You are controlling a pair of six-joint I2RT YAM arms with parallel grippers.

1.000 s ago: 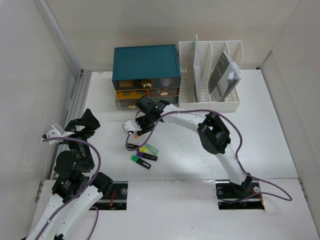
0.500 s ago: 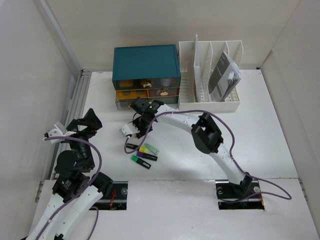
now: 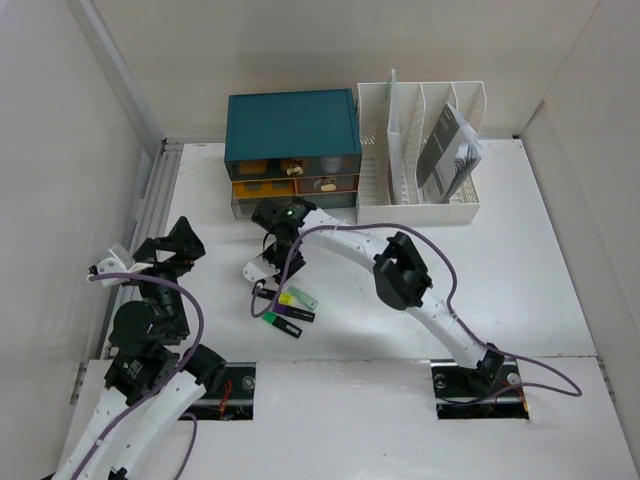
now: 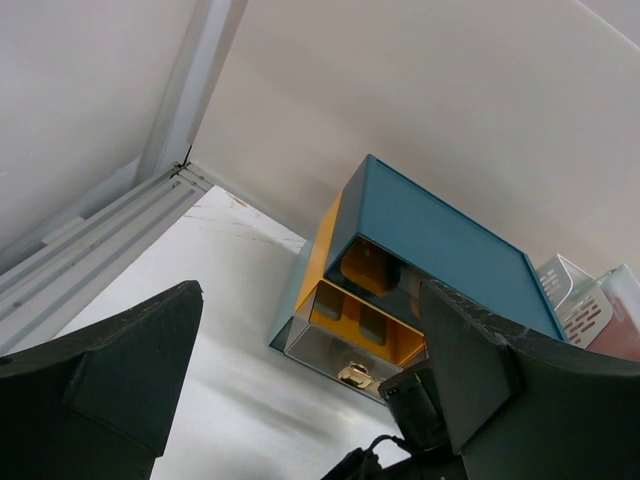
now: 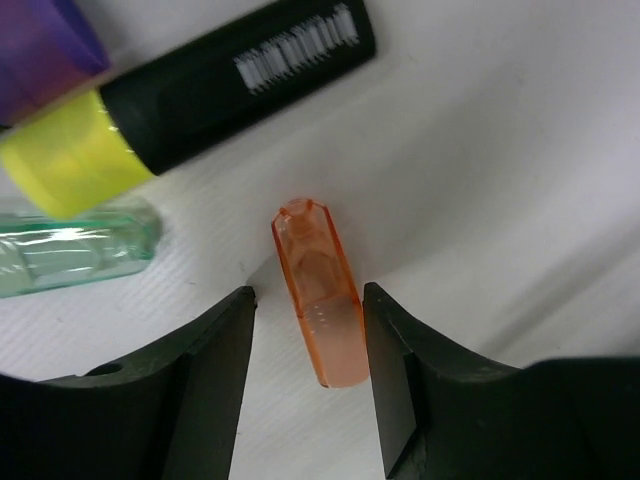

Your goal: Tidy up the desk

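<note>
I found the drawer box (image 3: pixel 290 122) at the back of the desk (image 3: pixel 540 260), with the file rack (image 3: pixel 420 212) just to its right. The highlighters (image 3: pixel 285 318) lay in front of the drawer box. A small orange highlighter lay on the desk beside them, inside my right gripper (image 5: pixel 308 330).

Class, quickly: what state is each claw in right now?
Left claw: open, holding nothing.
Right claw: open around an orange highlighter lying on the desk, not gripping it.

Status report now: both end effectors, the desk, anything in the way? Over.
Left end effector open, empty, raised. Right end effector open, straddling orange highlighter on desk, not gripping. Yellow-capped highlighter, green highlighter close beside.
</note>
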